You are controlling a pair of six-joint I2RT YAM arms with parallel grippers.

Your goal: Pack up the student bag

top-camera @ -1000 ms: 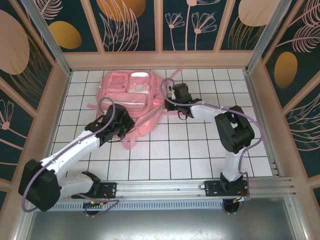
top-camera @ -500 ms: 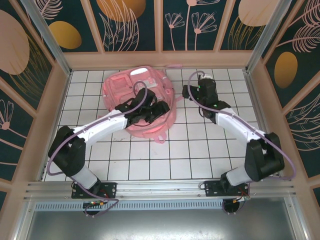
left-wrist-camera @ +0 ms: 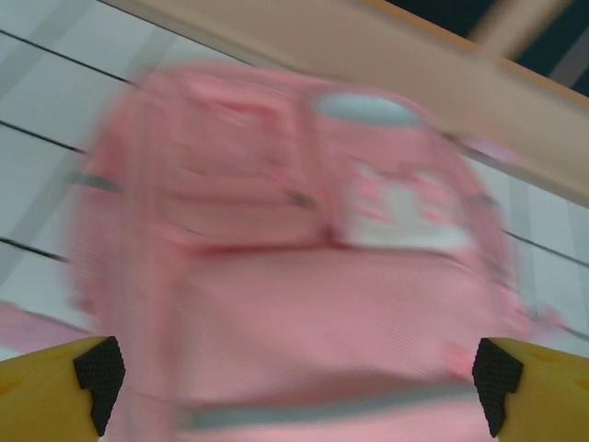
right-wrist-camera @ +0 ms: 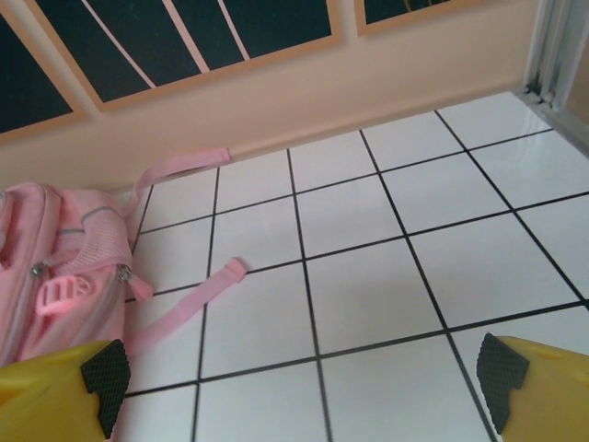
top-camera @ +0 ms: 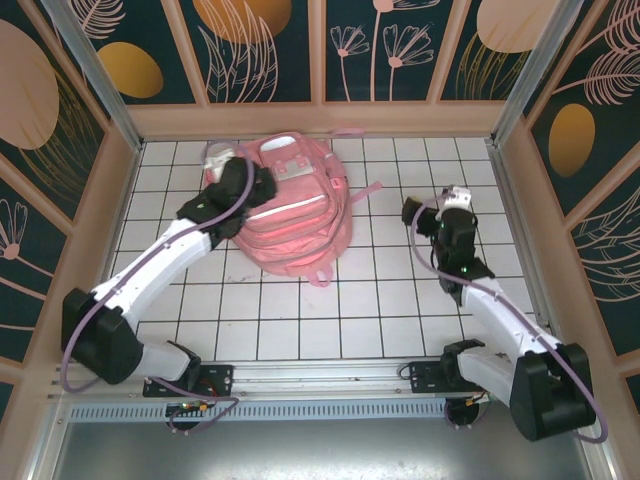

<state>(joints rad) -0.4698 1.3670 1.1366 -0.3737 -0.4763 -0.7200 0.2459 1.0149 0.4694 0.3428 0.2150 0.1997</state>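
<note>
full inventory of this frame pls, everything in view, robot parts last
student bag: 1, pink with pale strips, lying on the far-left part of the table
loose strap: 2 visible, pink, trailing from the bag onto the tiles to its right
table: 1, white tiles with black grid lines
enclosure walls: wood frame, dark teal floral panels, three sides
rail: 1, silver, near edge
left arm: white and black, reaching to the bag's far-left corner
left pincer: yellow fingers, black pads, open, over the bag
right arm: white and black, right of the bag
right pincer: open, over bare tiles
</note>
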